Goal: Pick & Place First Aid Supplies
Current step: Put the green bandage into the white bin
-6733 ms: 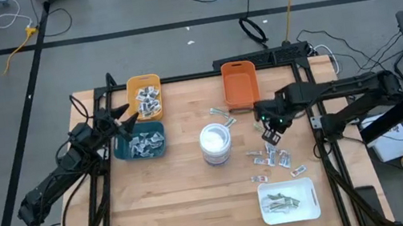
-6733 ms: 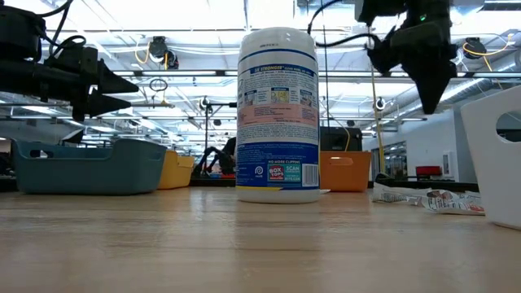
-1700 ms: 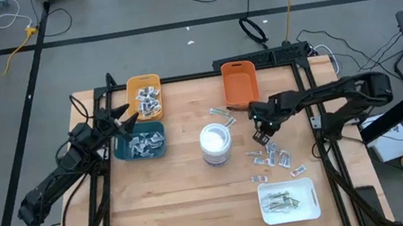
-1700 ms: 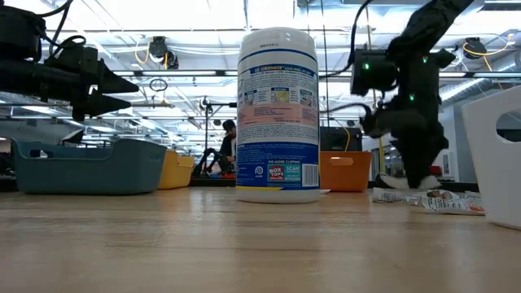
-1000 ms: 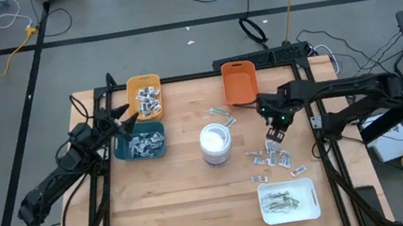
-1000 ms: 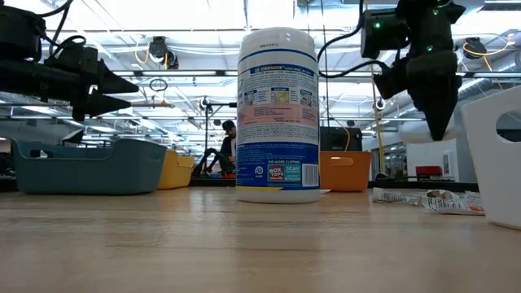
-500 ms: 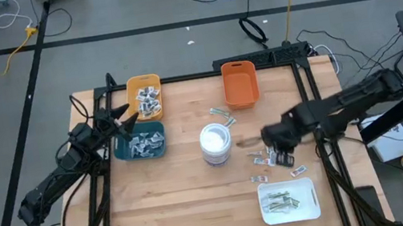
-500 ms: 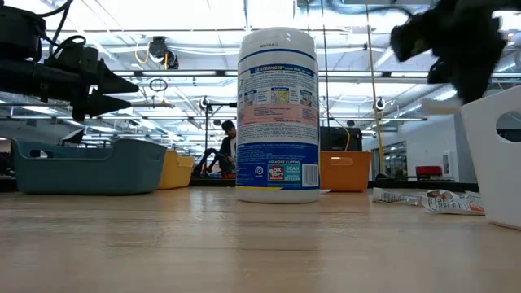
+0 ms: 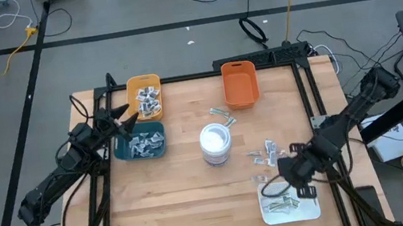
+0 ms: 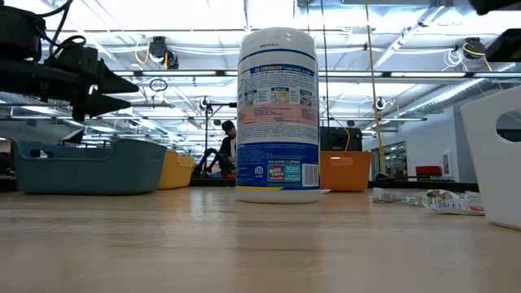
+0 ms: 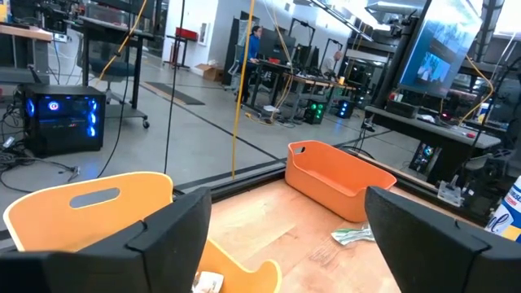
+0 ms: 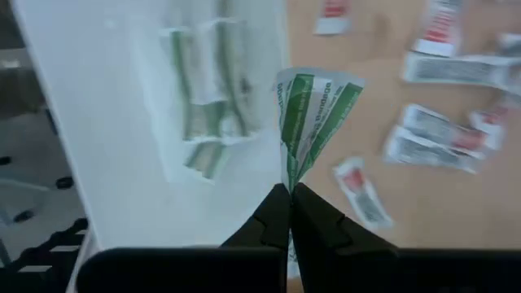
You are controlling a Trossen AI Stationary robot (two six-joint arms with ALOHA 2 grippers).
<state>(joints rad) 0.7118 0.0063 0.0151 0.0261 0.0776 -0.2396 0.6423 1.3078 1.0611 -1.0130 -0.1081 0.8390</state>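
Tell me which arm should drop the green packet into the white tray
Right. Its end effector already pinches the green packet above the white tray; the left end effector sits across the table by the teal bin.

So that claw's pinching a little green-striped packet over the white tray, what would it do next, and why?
Probably open its fingers and let go. The right gripper is shut on the green-striped packet above the white tray, where similar green strips already lie. The left gripper waits by the teal bin.
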